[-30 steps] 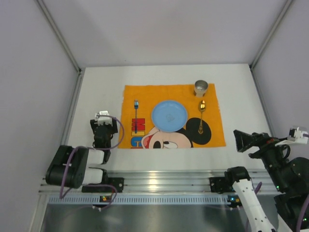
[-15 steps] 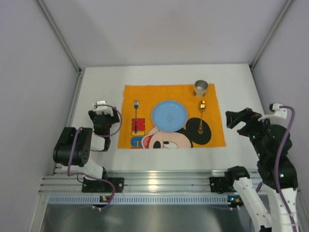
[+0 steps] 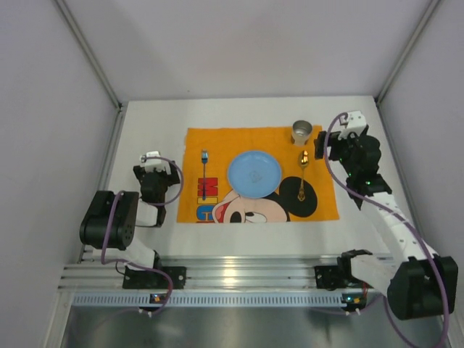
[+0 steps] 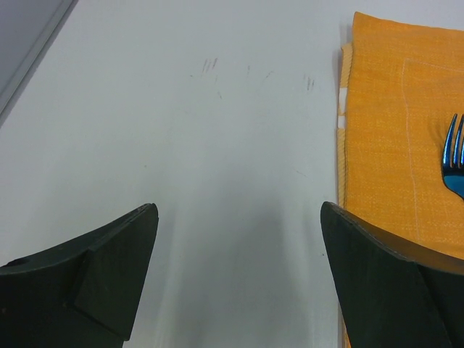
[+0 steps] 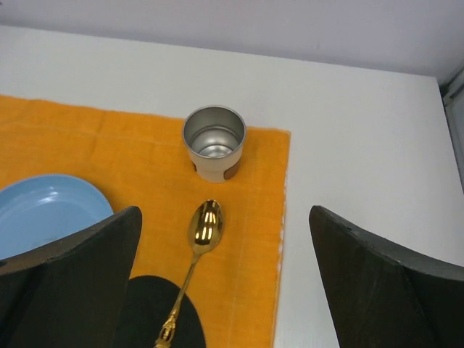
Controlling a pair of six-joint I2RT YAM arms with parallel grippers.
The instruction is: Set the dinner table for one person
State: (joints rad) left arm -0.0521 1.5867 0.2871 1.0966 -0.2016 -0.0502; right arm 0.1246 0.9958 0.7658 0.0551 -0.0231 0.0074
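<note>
The white dinner table (image 3: 152, 123) carries an orange Mickey Mouse cloth (image 3: 322, 203). On the cloth lie a blue fork (image 3: 204, 174) at the left, a light blue plate (image 3: 254, 173) in the middle, a gold spoon (image 3: 302, 175) at the right and a metal cup (image 3: 301, 131) at the far right corner. My left gripper (image 3: 154, 172) is open and empty over bare table left of the cloth; its view shows the fork tines (image 4: 454, 154). My right gripper (image 3: 324, 147) is open and empty, above the cloth's right edge near the spoon (image 5: 196, 257) and cup (image 5: 214, 143).
A ribbed aluminium rail (image 3: 239, 272) runs along the near edge of the table. Grey walls with metal posts (image 3: 90, 54) enclose the left, back and right sides.
My right arm has swung from the near right of the table forward and left to the cloth's right edge beside the spoon and cup. My left arm shifted slightly earlier, then stayed.
</note>
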